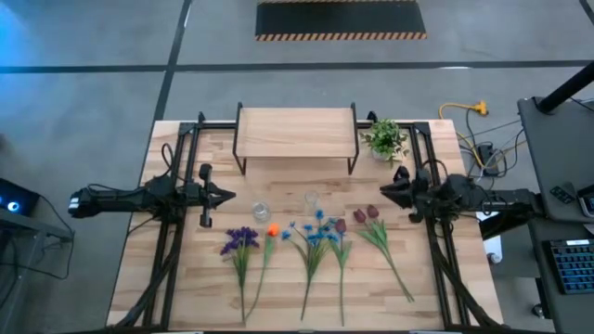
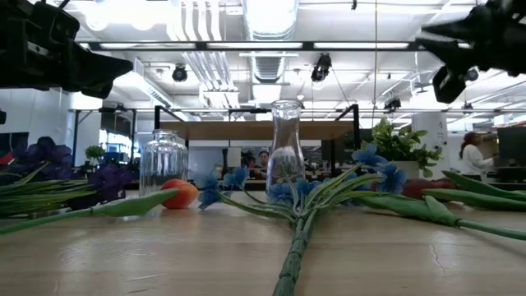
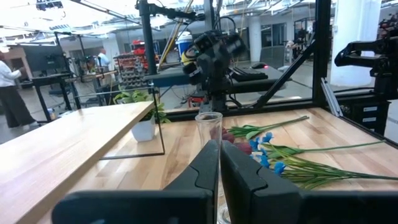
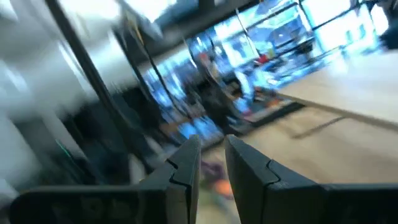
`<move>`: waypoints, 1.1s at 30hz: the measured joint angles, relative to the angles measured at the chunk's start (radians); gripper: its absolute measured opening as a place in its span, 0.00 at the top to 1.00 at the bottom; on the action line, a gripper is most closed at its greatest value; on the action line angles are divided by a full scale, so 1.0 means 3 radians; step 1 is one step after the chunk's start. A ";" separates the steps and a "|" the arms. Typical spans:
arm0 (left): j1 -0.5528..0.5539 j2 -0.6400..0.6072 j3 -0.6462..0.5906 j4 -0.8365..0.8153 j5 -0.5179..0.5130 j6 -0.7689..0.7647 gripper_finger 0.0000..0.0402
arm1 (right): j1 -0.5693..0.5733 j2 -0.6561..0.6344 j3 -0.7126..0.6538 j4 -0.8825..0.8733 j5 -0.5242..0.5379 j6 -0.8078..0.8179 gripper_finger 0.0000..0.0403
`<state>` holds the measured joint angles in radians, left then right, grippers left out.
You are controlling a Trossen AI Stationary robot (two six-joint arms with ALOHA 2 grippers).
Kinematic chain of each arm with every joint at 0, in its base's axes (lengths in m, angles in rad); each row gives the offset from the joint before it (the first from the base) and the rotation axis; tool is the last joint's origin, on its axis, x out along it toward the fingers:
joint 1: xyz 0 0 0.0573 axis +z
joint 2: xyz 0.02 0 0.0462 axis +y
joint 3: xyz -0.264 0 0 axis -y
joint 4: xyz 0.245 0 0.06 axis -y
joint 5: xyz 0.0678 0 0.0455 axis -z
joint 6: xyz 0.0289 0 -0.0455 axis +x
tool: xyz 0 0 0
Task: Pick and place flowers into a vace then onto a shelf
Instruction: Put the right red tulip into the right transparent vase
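Several flowers lie side by side on the table, stems toward the near edge: a purple cluster (image 1: 241, 239), an orange bud (image 1: 273, 230), blue blooms (image 1: 316, 232) and dark red tulips (image 1: 367, 215). Two clear glass vessels stand upright just beyond them, a squat jar (image 1: 261, 211) and a taller narrow-necked vase (image 1: 311, 199). The shelf (image 1: 297, 133) stands at the far edge. My left gripper (image 1: 230, 195) hovers left of the jar, shut and empty. My right gripper (image 1: 383, 190) hovers right of the tulips, its fingers a narrow gap apart, holding nothing.
A leafy potted plant (image 1: 384, 139) stands at the shelf's right end. Black frame rails (image 1: 190, 158) run along both sides of the table. Bare wood lies between the vessels and the shelf. People show in the room beyond the table.
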<state>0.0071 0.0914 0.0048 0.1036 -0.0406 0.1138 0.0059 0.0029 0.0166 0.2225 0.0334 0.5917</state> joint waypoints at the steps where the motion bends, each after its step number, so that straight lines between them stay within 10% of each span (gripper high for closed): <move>1: 0.0000 0.0004 0.0000 0.0001 0.0001 -0.0001 1.00 | 0.0000 0.0000 0.0000 0.0128 0.0045 0.0185 0.83; 9: 0.0000 0.0022 0.0000 0.0273 -0.0061 -0.0064 1.00 | 0.0000 -0.0001 0.0000 0.0971 0.0504 0.0468 0.83; 14: -0.0005 0.0018 0.0000 0.1174 0.0024 -0.1462 1.00 | 0.0001 0.0003 0.0000 0.1042 0.0761 0.0724 0.83; 33: -0.0003 0.0014 -0.0002 0.2473 -0.0057 -0.1948 1.00 | 0.0093 0.0592 0.0051 0.1117 -0.0307 0.1011 0.83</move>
<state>0.0063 0.0956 0.0043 0.8453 -0.0577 -0.4706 0.0337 0.1806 0.0319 0.5575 -0.0586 0.8949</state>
